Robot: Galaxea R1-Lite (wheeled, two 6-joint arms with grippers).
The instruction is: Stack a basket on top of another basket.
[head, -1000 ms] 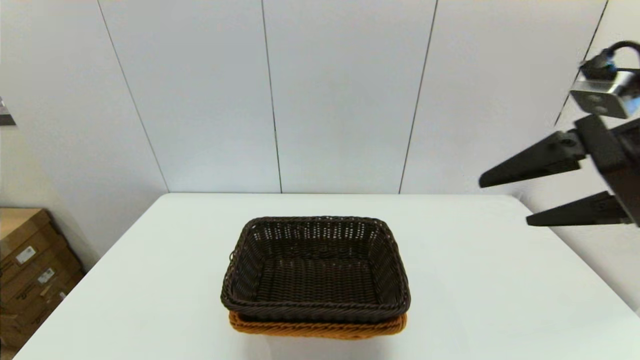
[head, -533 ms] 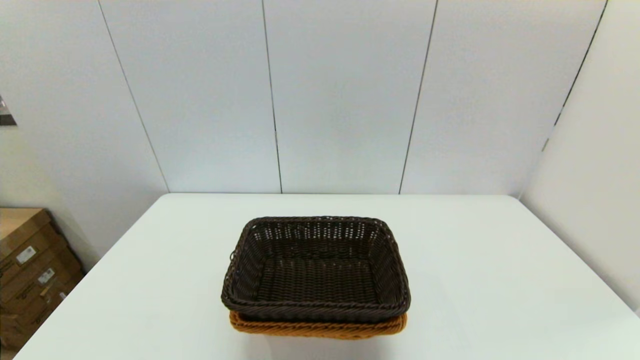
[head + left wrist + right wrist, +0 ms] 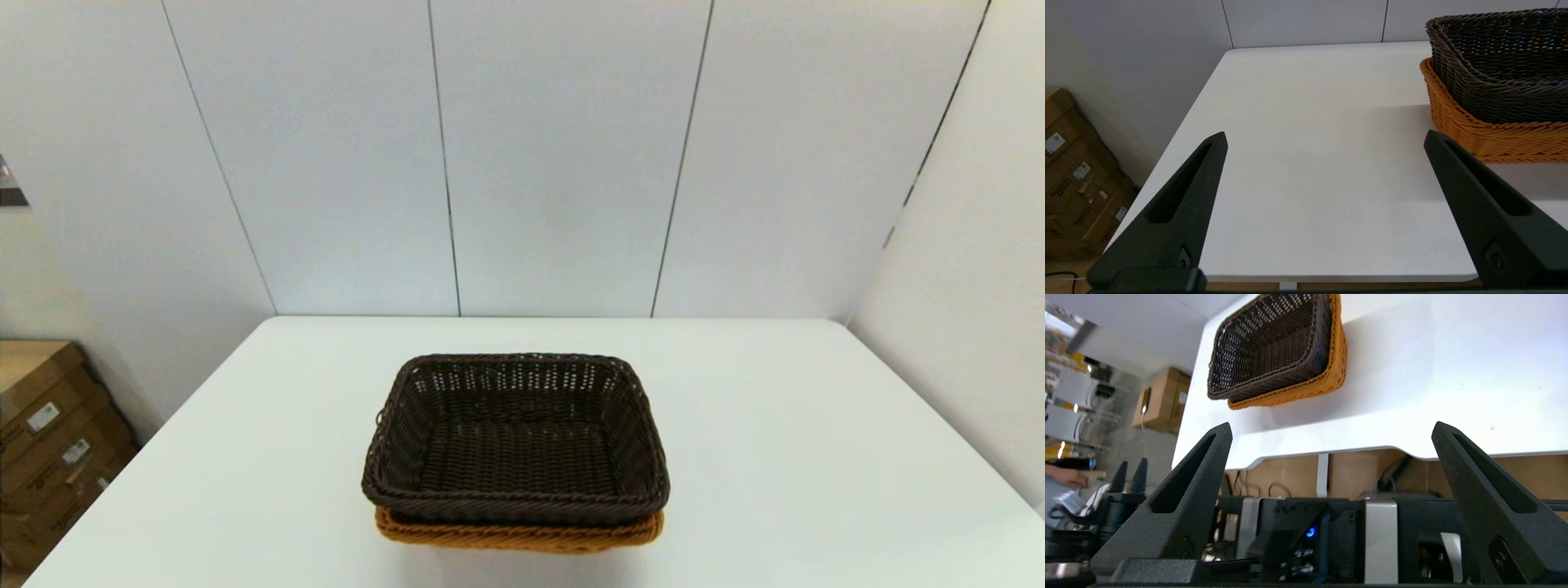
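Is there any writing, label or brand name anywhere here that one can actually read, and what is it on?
No text can be read.
White stickers on the cardboard boxes beside the table: print too small to read.
Printing on the boxes: blurred, unreadable.
Dark brown basket, nested in the orange basket: no labels or marks.
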